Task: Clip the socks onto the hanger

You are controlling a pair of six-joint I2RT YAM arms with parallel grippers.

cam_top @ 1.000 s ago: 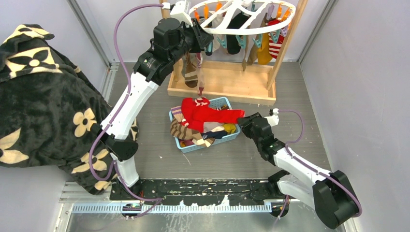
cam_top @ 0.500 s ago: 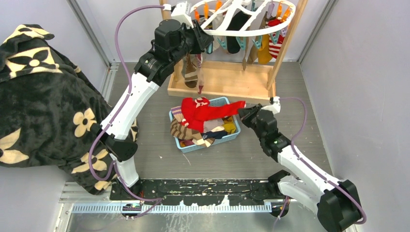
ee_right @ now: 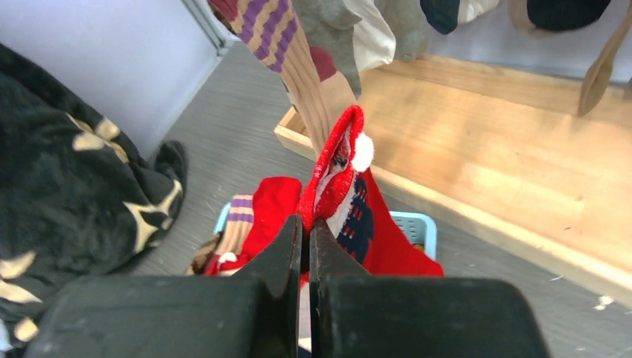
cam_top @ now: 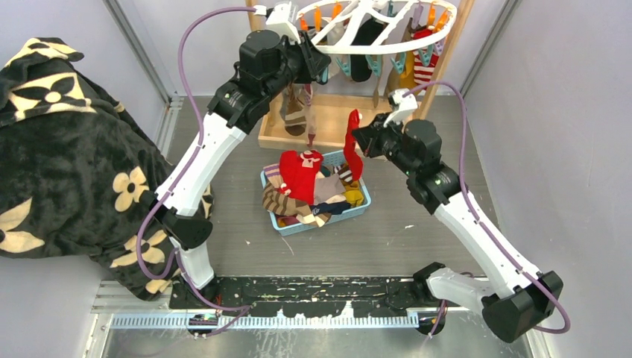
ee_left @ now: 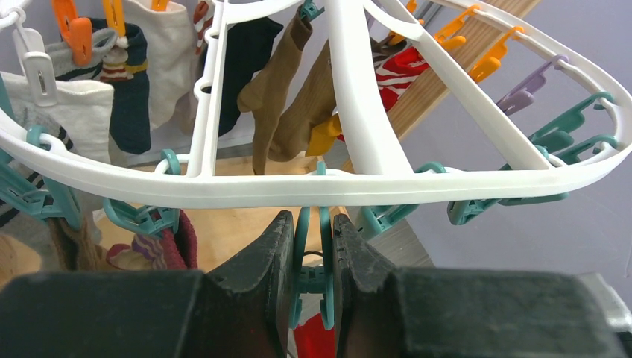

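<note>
The white oval hanger (cam_top: 328, 46) hangs at the top with teal and orange clips and several socks pinned to it; it fills the left wrist view (ee_left: 350, 112). My left gripper (cam_top: 317, 66) is at its near rim, shut on a teal clip (ee_left: 314, 246), squeezing its handles. My right gripper (cam_top: 358, 142) is shut on a red sock (cam_top: 350, 149) with a white pom-pom (ee_right: 362, 155), holding it up above the basket. More socks (cam_top: 302, 175) lie piled in the blue basket (cam_top: 343, 157).
The wooden stand (cam_top: 350, 138) with its base tray sits under the hanger. A big black floral blanket (cam_top: 67, 156) covers the left side. Grey walls close in on both sides.
My right arm has lifted the red sock out of the basket, up and back toward the hanger. The left gripper has stayed at the hanger's rim.
</note>
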